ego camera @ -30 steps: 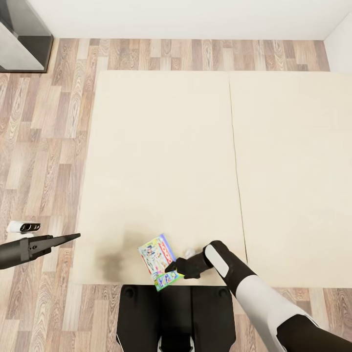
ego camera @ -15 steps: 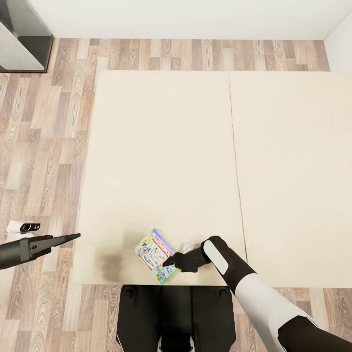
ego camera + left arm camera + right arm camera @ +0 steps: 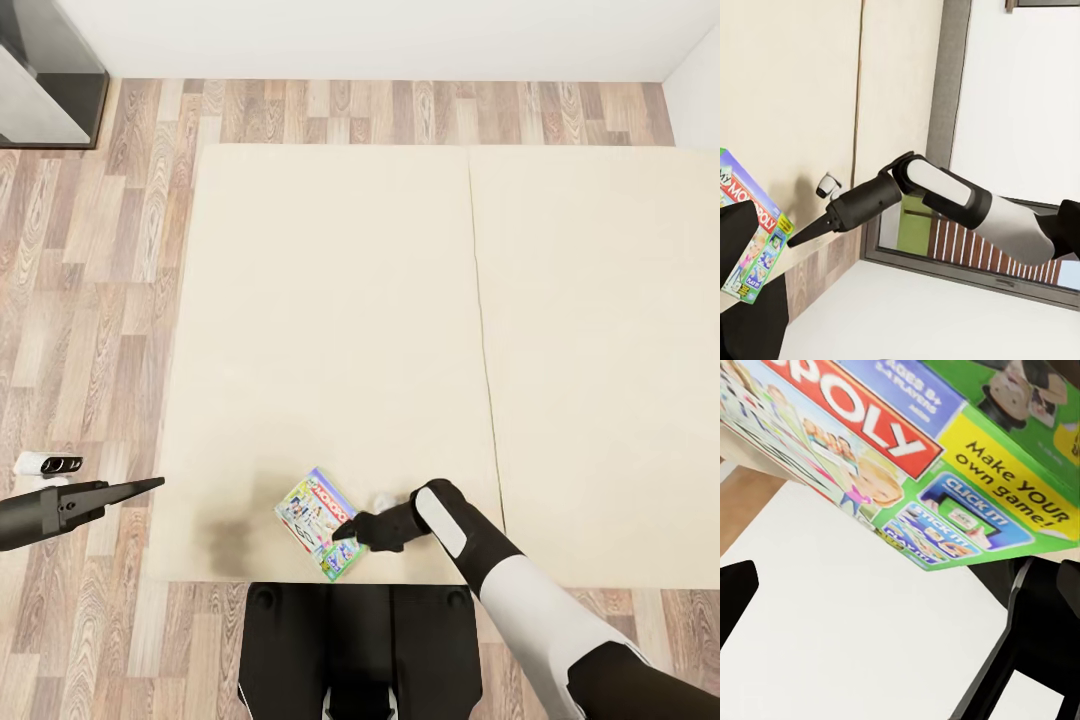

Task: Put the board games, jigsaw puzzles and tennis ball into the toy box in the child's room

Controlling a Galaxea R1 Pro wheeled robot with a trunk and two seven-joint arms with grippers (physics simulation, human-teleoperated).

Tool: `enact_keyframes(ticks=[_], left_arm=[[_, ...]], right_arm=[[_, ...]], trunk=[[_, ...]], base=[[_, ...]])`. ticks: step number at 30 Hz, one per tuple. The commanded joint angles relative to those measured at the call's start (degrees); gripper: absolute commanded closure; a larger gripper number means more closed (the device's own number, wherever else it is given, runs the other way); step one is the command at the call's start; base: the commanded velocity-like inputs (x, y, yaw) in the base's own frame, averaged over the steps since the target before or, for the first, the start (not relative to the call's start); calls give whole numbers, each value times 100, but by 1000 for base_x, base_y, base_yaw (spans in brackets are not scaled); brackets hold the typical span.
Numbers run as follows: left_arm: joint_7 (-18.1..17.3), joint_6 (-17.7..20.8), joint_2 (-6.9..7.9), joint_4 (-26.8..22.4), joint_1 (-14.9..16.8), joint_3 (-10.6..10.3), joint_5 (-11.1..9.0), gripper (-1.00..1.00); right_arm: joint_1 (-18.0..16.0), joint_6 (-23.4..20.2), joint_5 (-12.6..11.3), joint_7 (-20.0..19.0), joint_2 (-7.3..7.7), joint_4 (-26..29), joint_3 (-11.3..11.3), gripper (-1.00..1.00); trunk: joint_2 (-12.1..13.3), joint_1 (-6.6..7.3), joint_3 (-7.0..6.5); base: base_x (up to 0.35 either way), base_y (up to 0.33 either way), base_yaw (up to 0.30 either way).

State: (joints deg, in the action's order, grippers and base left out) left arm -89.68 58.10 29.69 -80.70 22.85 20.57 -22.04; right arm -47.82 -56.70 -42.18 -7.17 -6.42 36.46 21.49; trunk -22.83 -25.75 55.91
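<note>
On the bed [image 3: 330, 300], Monopoly box [image 3: 317, 520] touches right fingers [image 3: 342, 534].

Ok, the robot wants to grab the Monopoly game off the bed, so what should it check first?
1. Game box lies flat on the bed, near the front edge: ok.
2. Right gripper is at the box's near corner: ok.
3. Fingers around the box's edge: cannot tell; the right wrist view has the box very close, but no grip shows.
4. Left gripper is out over the floor, away from the box: ok.
5. Bed around the box has nothing else in the way: ok.
</note>
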Motion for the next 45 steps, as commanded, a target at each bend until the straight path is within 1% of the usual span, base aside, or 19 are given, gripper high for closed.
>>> enact_keyframes(ticks=[1, 5, 12, 19, 23, 33, 40, 45], left_arm=[[-23, 61, 2, 0, 1, 0, 5, -100], [-23, 61, 2, -5, 5, 0, 5, -100], [-23, 61, 2, -7, 16, -2, 7, -100], [-22, 61, 2, -7, 83, -9, 5, -100], [-20, 61, 2, -7, 89, -9, 5, -100], [-22, 61, 2, -7, 92, -9, 4, -100], [-15, 61, 2, -7, 95, -9, 6, -100], [-17, 61, 2, -7, 94, -9, 6, -100]], right_arm=[[-7, -10, 61, -53, -4, 1, 4, -100], [-39, 12, 61, -49, -27, 5, 4, -100], [-213, 29, 61, -41, -37, 9, 4, -100], [-344, 37, 61, -37, -40, 14, 4, -100], [-372, 42, 61, -34, -41, 17, 4, -100], [-623, 53, 61, -30, -36, 19, 4, -100], [-724, 58, 61, -30, -35, 19, 4, -100], [-780, 185, 61, -30, -35, 18, 4, -100]], trunk=[[-9, -3, 6], [-9, -3, 6], [-9, -3, 6], [-9, -3, 6], [-9, -3, 6], [-9, -3, 6], [-9, -3, 6], [-9, -3, 6]], base=[[0, 0, 0], [0, 0, 0], [0, 0, 0], [0, 0, 0], [0, 0, 0], [0, 0, 0], [0, 0, 0], [0, 0, 0]])
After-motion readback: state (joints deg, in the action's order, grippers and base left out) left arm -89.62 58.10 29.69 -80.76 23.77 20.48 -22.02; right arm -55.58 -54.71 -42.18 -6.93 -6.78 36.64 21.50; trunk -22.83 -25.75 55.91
